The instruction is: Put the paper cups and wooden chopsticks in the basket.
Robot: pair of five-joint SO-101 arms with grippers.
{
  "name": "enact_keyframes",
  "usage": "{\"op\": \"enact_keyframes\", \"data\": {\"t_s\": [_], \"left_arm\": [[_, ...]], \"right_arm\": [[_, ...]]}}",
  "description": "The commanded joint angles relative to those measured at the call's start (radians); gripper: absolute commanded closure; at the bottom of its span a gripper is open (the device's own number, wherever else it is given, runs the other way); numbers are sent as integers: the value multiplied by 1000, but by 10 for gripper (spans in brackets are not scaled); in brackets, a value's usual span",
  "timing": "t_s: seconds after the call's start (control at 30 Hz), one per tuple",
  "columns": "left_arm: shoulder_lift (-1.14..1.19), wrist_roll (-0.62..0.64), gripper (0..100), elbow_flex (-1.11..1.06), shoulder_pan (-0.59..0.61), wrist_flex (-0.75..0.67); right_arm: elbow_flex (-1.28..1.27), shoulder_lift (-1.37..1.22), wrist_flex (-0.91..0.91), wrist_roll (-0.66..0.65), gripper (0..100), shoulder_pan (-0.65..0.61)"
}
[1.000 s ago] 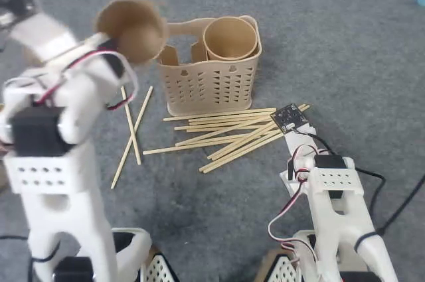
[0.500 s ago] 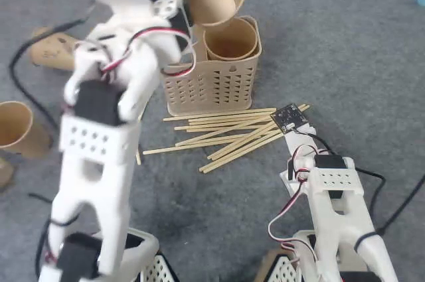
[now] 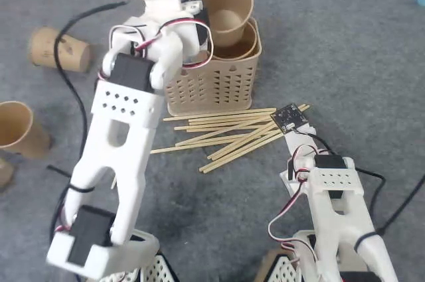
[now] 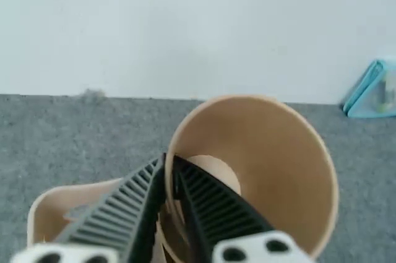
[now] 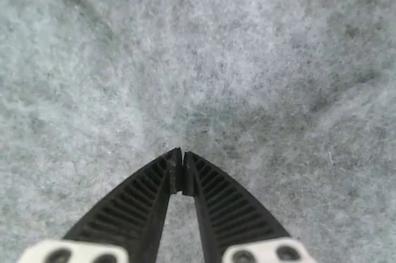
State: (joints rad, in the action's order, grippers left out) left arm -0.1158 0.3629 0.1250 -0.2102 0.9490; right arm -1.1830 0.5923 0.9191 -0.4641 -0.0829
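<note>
Cup (image 3: 222,2) hung pinched by its rim in the left gripper (image 4: 169,161), right over a second cup (image 3: 240,42) in the basket (image 3: 212,89). Chopsticks (image 3: 229,135) lay on the carpet (image 3: 345,63) just before the basket. Right gripper (image 5: 183,173) sat closed, empty, above carpet.

Matt paper cup (image 3: 226,0); smooth plastic basket (image 3: 212,86) (fuzzy cloth carpet (image 3: 345,50)).

Grey carpet (image 3: 345,50) carries a basket (image 3: 212,86) near the back. Loose chopsticks (image 3: 229,133) lie just in front of it. Far left lies a fallen cup (image 3: 58,48); a second cup (image 3: 20,129) stands at the left edge.
</note>
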Motion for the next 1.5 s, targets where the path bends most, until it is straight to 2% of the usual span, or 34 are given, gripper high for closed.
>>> {"op": "enact_keyframes", "data": {"t_s": [0.0, 0.33, 0.43, 0.63, 0.8, 0.9, 1.07, 1.23, 1.37, 1.47], "left_arm": [[15, -5, 988, 7, -28, 18], [23, -9, 985, 15, -43, 23], [21, -9, 927, 16, -34, 38], [21, -3, 742, 134, -17, 221], [21, -3, 759, 286, -11, 316], [21, -3, 765, 394, 34, 400], [21, -6, 765, 545, 187, 563], [23, -9, 765, 639, 433, 796], [25, -9, 765, 578, 674, 804], [32, -28, 765, 506, 796, 802]], "right_arm": [[5, 35, 4, -12, 991, 12], [5, 35, 4, -12, 991, 12], [5, 35, 2, -12, 991, 12], [5, 35, -5, -28, 991, 12], [5, 35, -7, -32, 991, 12], [5, 35, -7, -32, 991, 12], [5, 35, -7, -32, 991, 12], [5, 35, -4, -32, 991, 12], [5, 35, -2, -32, 991, 12], [5, 35, -2, -32, 991, 12]]}}
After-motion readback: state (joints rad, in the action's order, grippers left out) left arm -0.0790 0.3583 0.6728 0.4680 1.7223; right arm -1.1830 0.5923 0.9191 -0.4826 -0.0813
